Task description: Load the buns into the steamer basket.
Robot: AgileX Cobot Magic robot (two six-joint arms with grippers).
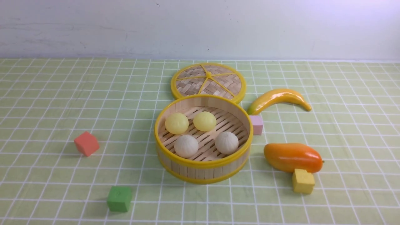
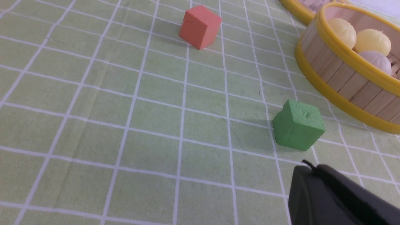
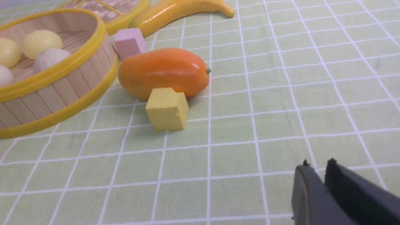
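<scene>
Bamboo steamer basket (image 1: 203, 167) holds all four buns (image 1: 186, 146). Left gripper (image 2: 307, 167) is pressed together, right gripper (image 3: 317, 167) barely parted, both empty. A careless swing could knock the yellow cube (image 3: 167, 108) just ahead of the right gripper.

From between the arms, neither arm nor gripper showed at all. The round bamboo steamer basket (image 1: 203, 164) covered the near rim of the flat woven lid with yellow spokes (image 1: 208, 80) and part of the small pink cube (image 1: 257, 124) behind its wall. The yellow cube (image 1: 302, 181) hid a bit of the orange mango's (image 1: 292, 157) lower side.

The left wrist camera cut the basket off at the frame edge, so only three buns (image 2: 372, 40) showed there. The dark left gripper (image 2: 304, 168) was cropped at the corner, its tips pressed together. The right gripper (image 3: 317, 167) was cropped likewise, a narrow slit between its tips.
</scene>
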